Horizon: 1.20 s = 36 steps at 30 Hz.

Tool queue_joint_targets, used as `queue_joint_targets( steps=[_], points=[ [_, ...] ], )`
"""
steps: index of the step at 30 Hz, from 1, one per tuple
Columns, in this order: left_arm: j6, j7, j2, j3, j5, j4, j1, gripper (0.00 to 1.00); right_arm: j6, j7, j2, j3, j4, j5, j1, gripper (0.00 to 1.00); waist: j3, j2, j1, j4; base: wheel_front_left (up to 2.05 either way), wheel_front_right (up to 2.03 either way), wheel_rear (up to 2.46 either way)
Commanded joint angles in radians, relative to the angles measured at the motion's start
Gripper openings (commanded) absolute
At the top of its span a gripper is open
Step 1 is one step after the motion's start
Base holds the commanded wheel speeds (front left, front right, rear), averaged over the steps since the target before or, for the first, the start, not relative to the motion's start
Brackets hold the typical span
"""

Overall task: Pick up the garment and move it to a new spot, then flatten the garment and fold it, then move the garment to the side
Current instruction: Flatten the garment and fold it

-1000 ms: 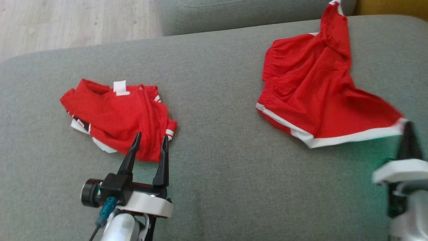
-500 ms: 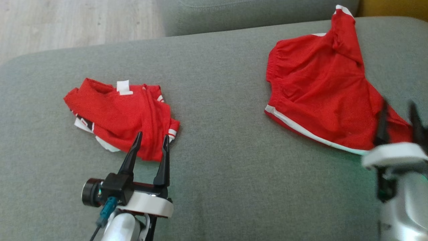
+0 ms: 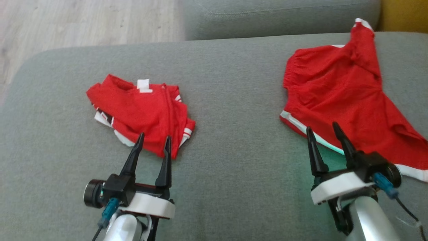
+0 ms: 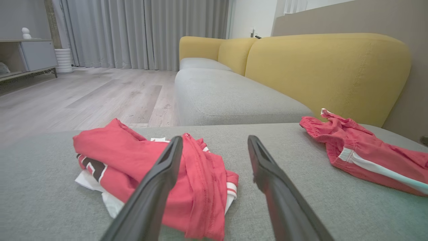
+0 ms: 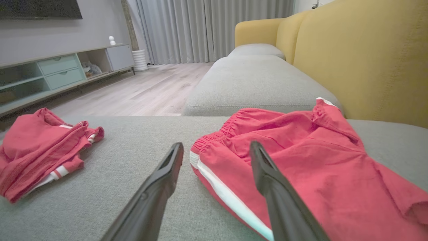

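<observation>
The garment, red shorts (image 3: 337,97) with white trim, lies spread and rumpled on the right of the grey sofa seat (image 3: 234,100); it also appears in the right wrist view (image 5: 301,157) and the left wrist view (image 4: 364,157). My right gripper (image 3: 321,126) stands open at the shorts' near left hem, its fingers over the white trim with nothing held (image 5: 216,144). My left gripper (image 3: 155,136) is open too, at the near edge of a folded red top (image 3: 143,113), and holds nothing (image 4: 214,139).
The folded red top (image 5: 36,140) sits on the seat's left half. A second grey seat cushion (image 3: 267,16) lies beyond, with the yellow backrest (image 5: 361,50) along the right. Wooden floor (image 3: 83,23) lies past the seat's far left edge.
The right gripper opened and let go of the shorts' corner, then drew back to their near left hem. The shorts settled on the seat. The camera shifted; the left arm stayed.
</observation>
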Motion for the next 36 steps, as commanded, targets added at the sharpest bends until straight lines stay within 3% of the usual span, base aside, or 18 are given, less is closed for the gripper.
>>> queue_joint_targets(
  steps=[1,10,17,24,25,26,27,33,36],
  points=[
    [0.003,-0.010,0.001,0.026,0.000,-0.033,-0.028,1.00,-0.001,-0.009,-0.005,0.025,-0.011,-0.027,-0.055,1.00,0.011,0.0000,0.0000,0.014,0.00,0.00,0.00],
    [-0.001,-0.010,0.001,0.011,-0.004,-0.031,-0.051,1.00,-0.001,0.086,-0.005,0.059,0.135,-0.140,-0.181,1.00,0.059,0.0000,0.0000,0.060,0.00,0.00,0.00],
    [-0.001,-0.010,0.001,-0.008,-0.010,-0.030,-0.080,1.00,-0.001,0.129,-0.005,0.017,0.290,-0.210,-0.296,1.00,0.107,0.0000,0.0000,0.093,0.00,0.00,0.00],
    [-0.002,-0.010,0.001,-0.018,-0.013,-0.027,-0.095,1.00,-0.001,0.142,-0.005,-0.025,0.447,-0.196,-0.368,1.00,0.127,0.0000,0.0000,0.111,0.00,0.00,0.00],
    [-0.002,-0.010,0.001,-0.019,-0.013,-0.026,-0.096,1.00,-0.001,0.140,-0.005,-0.024,0.466,-0.185,-0.375,0.83,0.128,0.0000,0.0000,0.111,0.00,0.00,0.00],
    [-0.002,-0.010,0.001,-0.018,-0.013,-0.024,-0.097,1.00,-0.001,0.136,-0.005,-0.021,0.483,-0.174,-0.381,0.33,0.128,0.0000,0.0000,0.111,0.00,0.00,0.00],
    [-0.001,-0.010,0.001,-0.018,-0.013,-0.023,-0.098,1.00,-0.001,0.127,-0.005,-0.014,0.497,-0.162,-0.386,0.00,0.127,0.0000,0.0000,0.110,0.00,0.00,0.00],
    [0.001,-0.010,0.001,-0.012,-0.008,-0.016,-0.093,1.00,-0.001,0.043,-0.005,0.113,0.528,-0.032,-0.396,0.00,0.104,0.0000,0.0000,0.088,0.00,0.00,0.00],
    [-0.002,-0.010,0.001,-0.006,-0.002,-0.013,-0.082,1.00,-0.001,0.012,-0.005,0.267,0.489,0.080,-0.381,0.00,0.084,0.0000,0.0000,0.069,0.00,0.00,0.00]
  ],
)
